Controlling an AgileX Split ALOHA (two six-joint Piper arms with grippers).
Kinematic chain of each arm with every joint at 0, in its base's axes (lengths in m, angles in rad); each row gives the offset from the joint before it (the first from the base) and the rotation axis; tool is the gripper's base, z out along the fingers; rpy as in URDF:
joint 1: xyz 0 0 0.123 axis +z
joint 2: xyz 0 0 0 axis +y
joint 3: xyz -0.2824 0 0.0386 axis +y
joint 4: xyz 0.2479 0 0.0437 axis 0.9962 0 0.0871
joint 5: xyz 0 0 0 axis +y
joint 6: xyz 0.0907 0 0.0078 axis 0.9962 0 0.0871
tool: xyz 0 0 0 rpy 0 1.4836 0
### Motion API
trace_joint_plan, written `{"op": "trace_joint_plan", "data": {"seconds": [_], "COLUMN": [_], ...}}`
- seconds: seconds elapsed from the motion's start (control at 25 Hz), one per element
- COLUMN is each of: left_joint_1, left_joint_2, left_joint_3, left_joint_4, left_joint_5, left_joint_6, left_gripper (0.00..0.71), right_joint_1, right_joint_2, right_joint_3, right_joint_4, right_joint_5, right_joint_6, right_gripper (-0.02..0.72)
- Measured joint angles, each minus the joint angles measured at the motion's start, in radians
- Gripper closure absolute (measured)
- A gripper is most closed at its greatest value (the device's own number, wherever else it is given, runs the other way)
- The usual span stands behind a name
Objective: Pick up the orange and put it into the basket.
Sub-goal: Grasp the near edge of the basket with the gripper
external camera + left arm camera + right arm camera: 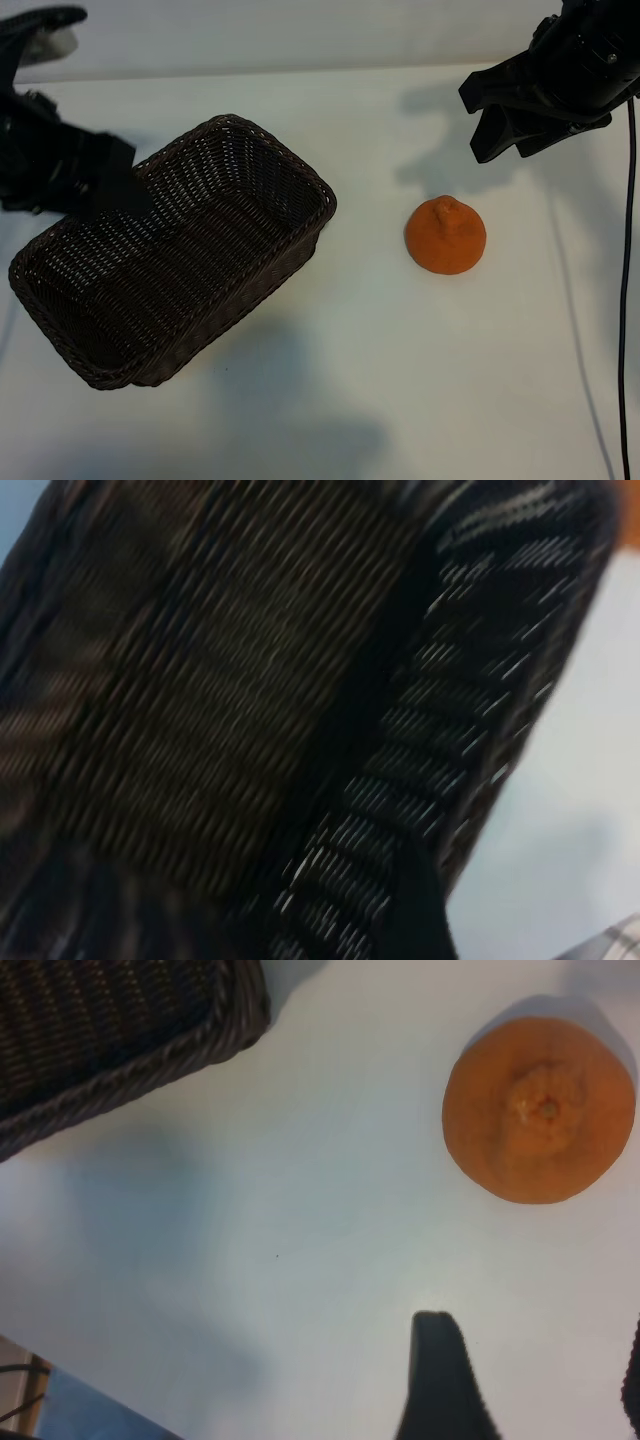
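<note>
Beside the basket (200, 250), well apart from its rim, the orange (446, 235) is seen resting on the worktop (400, 380), knob up and untouched; nothing has been put into the basket, so the whole pick and place is judged still to be done. Above and beyond the orange, the right tool (510, 125) is held open and empty, touching nothing. At the basket's far side from the orange, the left tool (95, 185) is set wide open against the wicker wall; it is not gripped.
</note>
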Motion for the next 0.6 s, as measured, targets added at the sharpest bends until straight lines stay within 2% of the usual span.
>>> {"op": "trace_joint_plan", "data": {"seconds": [0.4, 0.6], "left_joint_1": [0.000, 0.000], "left_joint_2": [-0.115, -0.149], "left_joint_3": [0.000, 0.007], "left_joint_4": [0.271, 0.411], "left_joint_5": [0.091, 0.094], "left_joint_6": [-0.255, -0.424], "left_gripper": [0.143, 0.143], "right_joint_1": [0.000, 0.000], "right_joint_2": [0.000, 0.000], "right_joint_3": [0.000, 0.000], "right_joint_4": [-0.001, -0.001], "right_joint_5": [0.000, -0.001], "right_joint_6": [0.000, 0.000], "right_gripper": [0.270, 0.270]}}
